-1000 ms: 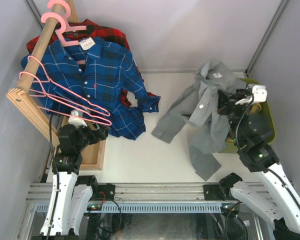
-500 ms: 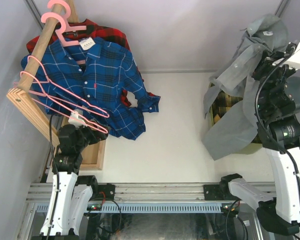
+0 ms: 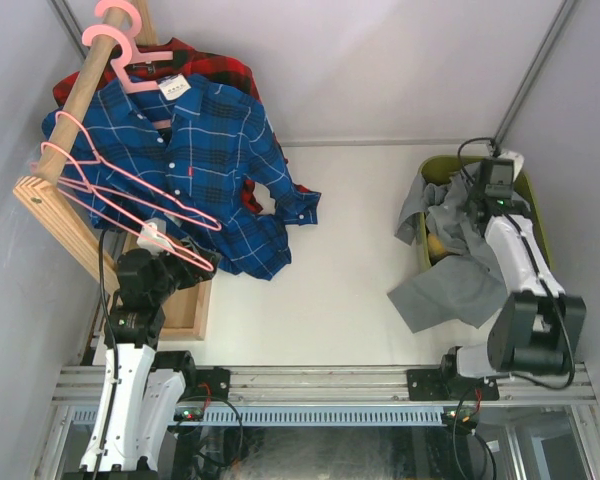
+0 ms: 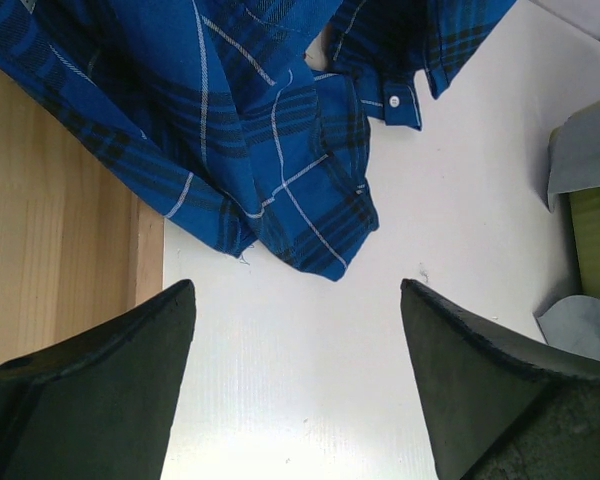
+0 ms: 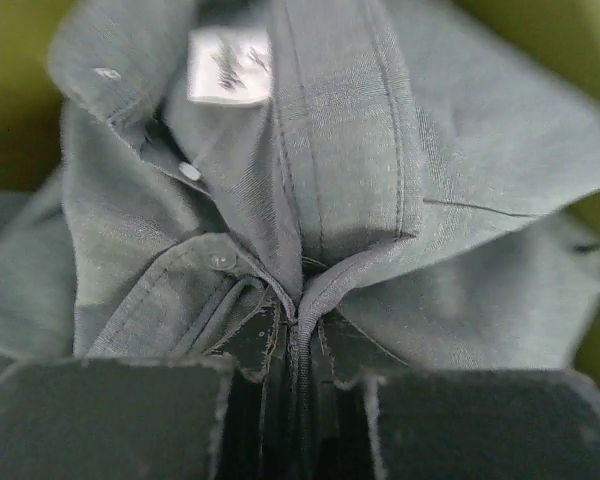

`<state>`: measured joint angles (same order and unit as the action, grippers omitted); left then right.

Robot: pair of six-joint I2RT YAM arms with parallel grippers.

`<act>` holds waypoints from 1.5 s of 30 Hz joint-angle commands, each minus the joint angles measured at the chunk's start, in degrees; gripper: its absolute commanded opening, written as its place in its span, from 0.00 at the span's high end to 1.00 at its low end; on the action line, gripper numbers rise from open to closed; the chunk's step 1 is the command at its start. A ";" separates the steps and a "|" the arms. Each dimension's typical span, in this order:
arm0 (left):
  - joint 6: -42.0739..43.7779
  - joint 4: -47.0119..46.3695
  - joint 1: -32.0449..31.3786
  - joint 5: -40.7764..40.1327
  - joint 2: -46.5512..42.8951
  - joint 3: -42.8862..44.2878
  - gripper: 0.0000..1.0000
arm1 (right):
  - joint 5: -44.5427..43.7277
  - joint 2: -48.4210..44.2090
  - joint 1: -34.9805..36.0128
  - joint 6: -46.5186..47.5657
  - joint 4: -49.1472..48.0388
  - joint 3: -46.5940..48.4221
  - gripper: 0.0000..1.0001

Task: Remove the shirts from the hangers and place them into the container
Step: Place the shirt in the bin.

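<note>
- right gripper (image 5: pixel 295 365) pinched tight on grey shirt (image 5: pixel 350 150), in container (image 3: pixel 537 228); hem hanging outside
- left gripper (image 4: pixel 295 330) wide open, empty, near blue plaid shirt (image 4: pixel 260 130)

You see a white table (image 3: pixel 340 280); at its left lies a wooden base board (image 3: pixel 185 305), at its right the olive container (image 3: pixel 437 163). Over the container's near wall hangs the grey shirt (image 3: pixel 450 290), its tail flat on the table; the hem of the blue plaid shirt (image 3: pixel 255 250) touches the table beside the board.

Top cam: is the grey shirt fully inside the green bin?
No, a large part of the grey shirt spills over the green bin's edge onto the white table.
</note>
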<state>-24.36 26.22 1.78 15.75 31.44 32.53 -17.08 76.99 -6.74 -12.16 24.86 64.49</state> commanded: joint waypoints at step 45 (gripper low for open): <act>0.89 -1.56 -0.27 0.83 0.11 -0.10 0.13 | -23.49 6.52 38.84 -29.97 8.13 6.26 0.26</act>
<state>-24.36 26.24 1.63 15.81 32.12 32.53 -28.73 80.34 28.69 -34.09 32.58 70.52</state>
